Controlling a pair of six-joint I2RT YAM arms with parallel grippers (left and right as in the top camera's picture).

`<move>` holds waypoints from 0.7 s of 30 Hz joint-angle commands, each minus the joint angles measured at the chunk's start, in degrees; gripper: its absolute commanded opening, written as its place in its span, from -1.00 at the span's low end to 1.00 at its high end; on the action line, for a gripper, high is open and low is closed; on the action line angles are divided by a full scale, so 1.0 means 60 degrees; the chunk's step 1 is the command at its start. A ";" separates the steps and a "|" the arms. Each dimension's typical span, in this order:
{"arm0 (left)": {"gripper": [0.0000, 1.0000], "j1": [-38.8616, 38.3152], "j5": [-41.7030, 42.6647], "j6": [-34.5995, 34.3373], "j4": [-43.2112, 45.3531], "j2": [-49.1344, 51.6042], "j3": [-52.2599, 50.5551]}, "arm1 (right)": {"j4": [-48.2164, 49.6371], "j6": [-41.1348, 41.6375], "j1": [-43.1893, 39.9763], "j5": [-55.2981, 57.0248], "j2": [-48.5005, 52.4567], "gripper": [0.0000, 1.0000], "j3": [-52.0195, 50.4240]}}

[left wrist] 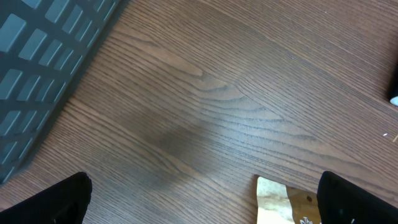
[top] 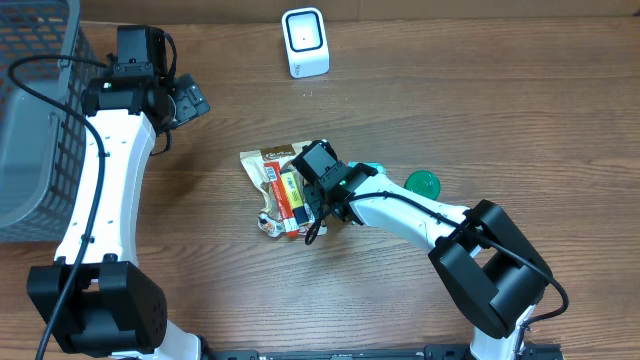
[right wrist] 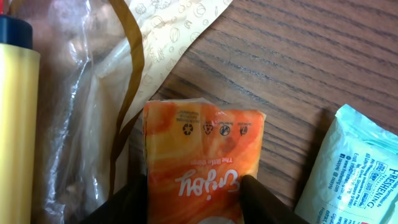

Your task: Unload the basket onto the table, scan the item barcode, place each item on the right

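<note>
Lettering [right wrist: 208, 182] "Enjoy" marks orange packet [right wrist: 202, 143] between part-open fingers of right end effector [right wrist: 196, 190]; left end effector [left wrist: 205, 199] gapes wide.

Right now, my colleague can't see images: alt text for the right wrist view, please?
The right gripper is part open around an orange packet over a wooden table; a clear bag lies at left, a pale green pack at right.

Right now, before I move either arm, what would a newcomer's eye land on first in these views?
The orange packet, between the part-open fingers of the right gripper, fills the right wrist view; it lies in the heap of packets at the middle of the table. Next come the white scanner at the far edge, well apart from the heap, and the left gripper hanging wide open beside the grey basket.
</note>
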 commanded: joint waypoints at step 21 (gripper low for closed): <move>1.00 0.0040 -0.0022 0.0208 0.0007 -0.0084 0.0051 | -0.0284 0.0790 -0.2889 -0.7023 -0.0867 -0.93 0.0295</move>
